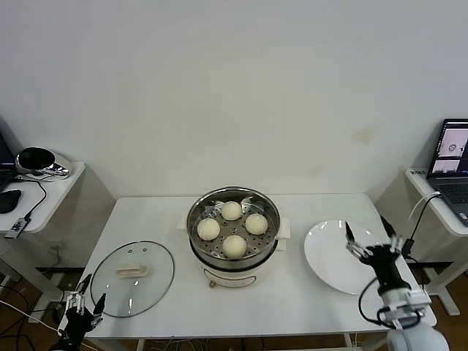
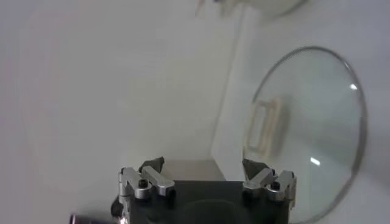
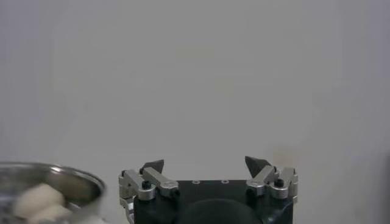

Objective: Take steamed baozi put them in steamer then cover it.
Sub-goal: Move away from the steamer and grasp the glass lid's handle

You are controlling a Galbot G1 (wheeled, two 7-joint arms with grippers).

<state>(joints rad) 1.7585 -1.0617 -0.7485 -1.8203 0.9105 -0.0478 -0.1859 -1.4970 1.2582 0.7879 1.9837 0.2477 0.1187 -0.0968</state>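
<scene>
Several cream-white baozi (image 1: 233, 227) sit in the shiny steel steamer (image 1: 196, 213) on its white pot base at the table's middle. Part of the steamer (image 3: 61, 179) with baozi (image 3: 38, 199) shows in the right wrist view. The glass cover (image 1: 133, 278) with a cream handle lies flat on the table's left front; it also shows in the left wrist view (image 2: 317, 131). My left gripper (image 1: 86, 291) is open and empty at the table's front left corner, beside the cover (image 2: 203, 165). My right gripper (image 1: 369, 238) is open and empty over the white plate's right side (image 3: 206, 163).
A white empty plate (image 1: 329, 257) lies right of the steamer. A side table with a black device (image 1: 35, 159) and cables stands far left. A laptop (image 1: 453, 150) sits on a stand far right. The table's front edge is near both grippers.
</scene>
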